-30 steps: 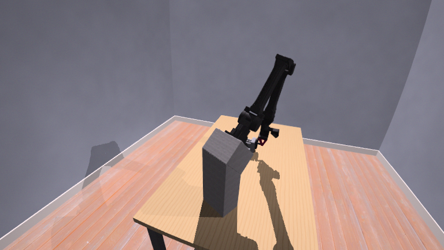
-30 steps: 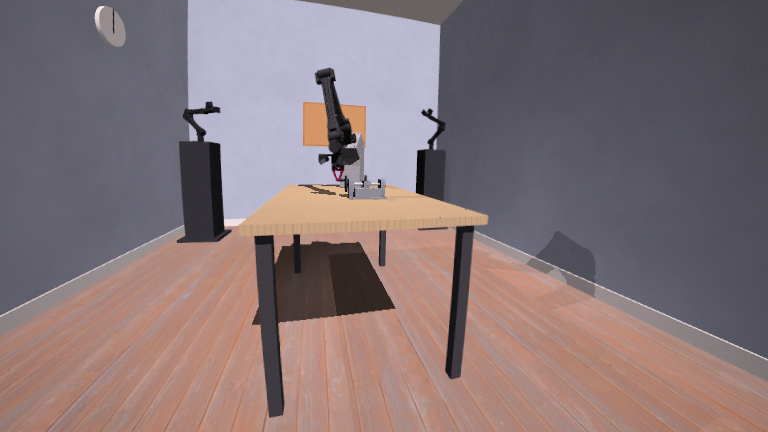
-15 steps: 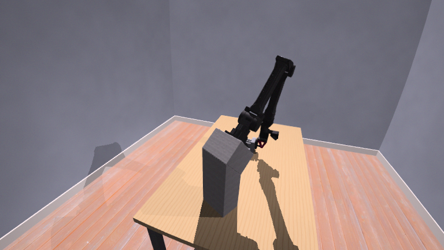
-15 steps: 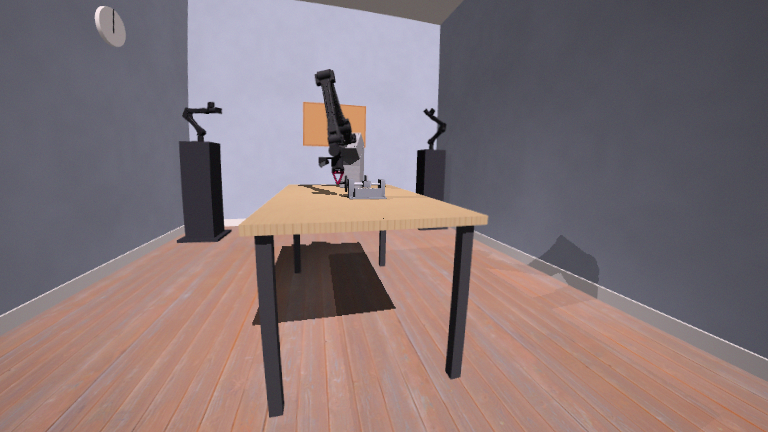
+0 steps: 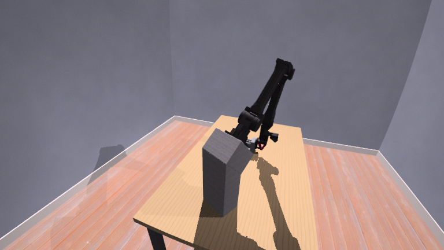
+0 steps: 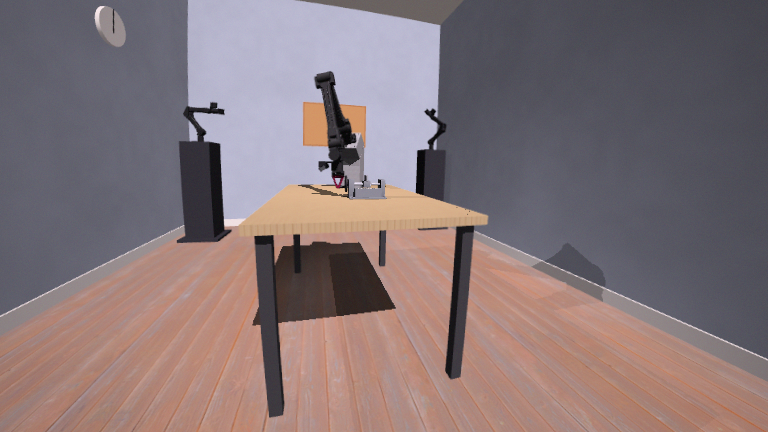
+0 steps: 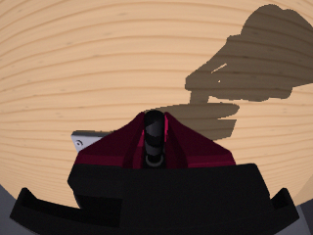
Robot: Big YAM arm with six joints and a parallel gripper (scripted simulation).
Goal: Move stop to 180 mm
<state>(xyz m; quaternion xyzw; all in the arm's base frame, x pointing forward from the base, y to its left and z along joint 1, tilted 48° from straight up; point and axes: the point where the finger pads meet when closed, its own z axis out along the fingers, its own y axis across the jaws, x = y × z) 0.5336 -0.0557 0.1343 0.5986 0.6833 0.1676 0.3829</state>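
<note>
My gripper [image 7: 155, 118] has dark red fingers and is shut on the handwheel's small dark handle [image 7: 155, 132], which stands between the fingertips in the wrist view. A pale corner of the stop fixture [image 7: 85, 140] shows just left of the fingers. In the exterior view the gripper [image 6: 338, 181] hangs at the left end of the grey stop fixture [image 6: 368, 188] on the wooden table. In the top view the gripper [image 5: 261, 146] is just right of a tall grey housing [image 5: 224, 172]. The scale reading is too small to tell.
The grey housing stands on the table [image 5: 242, 182] in front of the arm and blocks much of the fixture in the top view. Two other arms on black pedestals [image 6: 199, 189] [image 6: 430, 172] stand on the floor by the far wall.
</note>
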